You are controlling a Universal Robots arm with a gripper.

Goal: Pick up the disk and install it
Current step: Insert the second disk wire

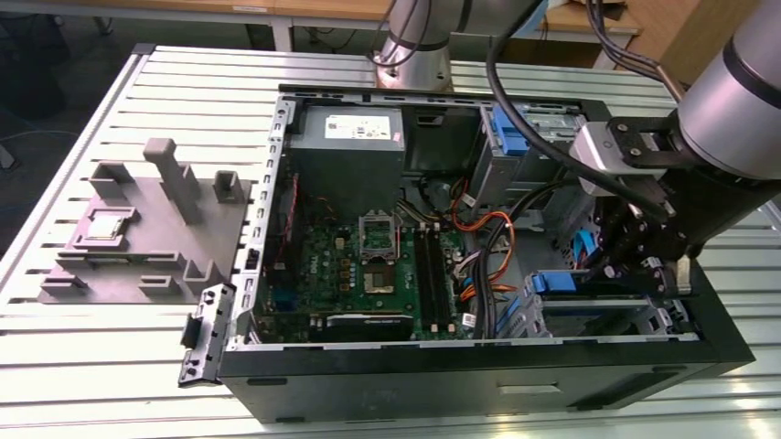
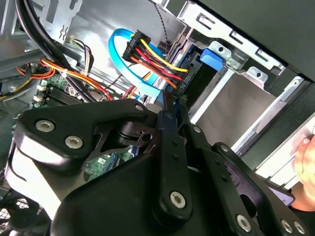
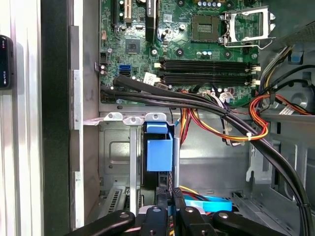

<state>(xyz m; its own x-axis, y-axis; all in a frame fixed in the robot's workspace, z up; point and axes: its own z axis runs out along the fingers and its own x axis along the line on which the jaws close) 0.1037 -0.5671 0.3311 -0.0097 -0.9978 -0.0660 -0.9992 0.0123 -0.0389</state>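
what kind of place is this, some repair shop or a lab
Probably a robotics lab or test cell, not a shop. An open computer case lies on a slotted aluminium table, a grey fixture block sits beside it, and the gripper works inside near the drive bay.

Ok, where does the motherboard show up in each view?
Exterior view: motherboard on the case floor, toward the exterior view's left.
First wrist view: beyond the black cables.
Second wrist view: a green patch behind the pincer.
Shared landmark: the orange wires beside it.
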